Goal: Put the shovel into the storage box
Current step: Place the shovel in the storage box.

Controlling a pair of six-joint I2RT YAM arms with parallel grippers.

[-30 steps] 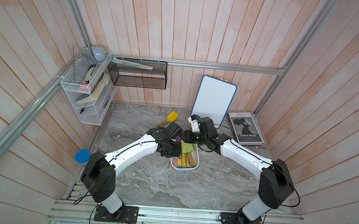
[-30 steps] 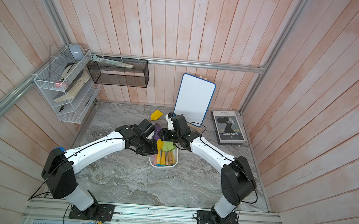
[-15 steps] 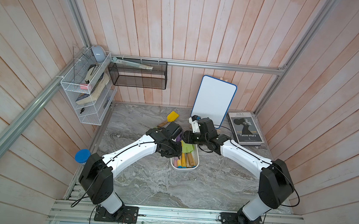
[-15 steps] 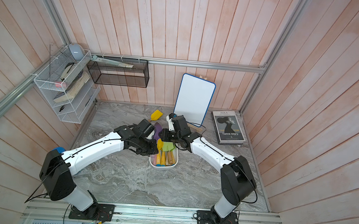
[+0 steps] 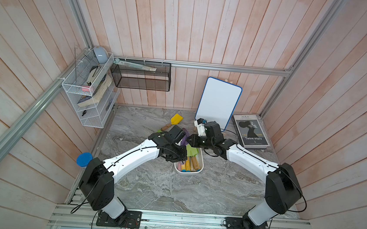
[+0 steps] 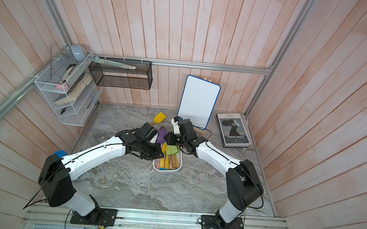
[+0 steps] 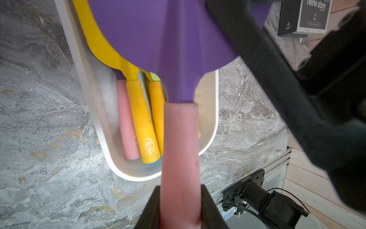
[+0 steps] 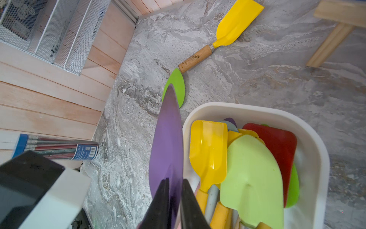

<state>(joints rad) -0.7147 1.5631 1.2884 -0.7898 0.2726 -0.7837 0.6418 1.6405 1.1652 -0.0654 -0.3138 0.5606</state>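
Both arms are at the same purple shovel (image 5: 185,134) right now. The left gripper (image 7: 180,200) is clamped around its pink handle, and the right gripper (image 8: 175,190) is still closing its fingers on the purple blade, which shows edge-on in the right wrist view. The shovel hangs in the air over the back end of the storage box (image 5: 187,173), not resting in it. The box is the white tub around the middle of the worktop (image 5: 160,190). It's already pretty crowded. A yellow scoop (image 8: 208,150), a light green blade (image 8: 251,178) and a red blade (image 8: 277,146) are stacked at the back end, and pink and yellow handles (image 7: 142,123) lie side by side toward the front end. Loose on the worktop behind the box is a yellow shovel (image 8: 235,25) with a wooden handle, close to the back edge. A green shovel (image 8: 177,85) lies just by that handle's end, with only its blade tip visible. Further out there's a whiteboard (image 5: 218,104) leaning on the back wall and a book (image 5: 250,131) in the back right corner. A tube of pencils (image 8: 59,148) with a blue cap sits at the left edge. A black mesh basket (image 5: 140,77) and a white wire rack (image 5: 86,97) hang on the walls, well apart from the box.
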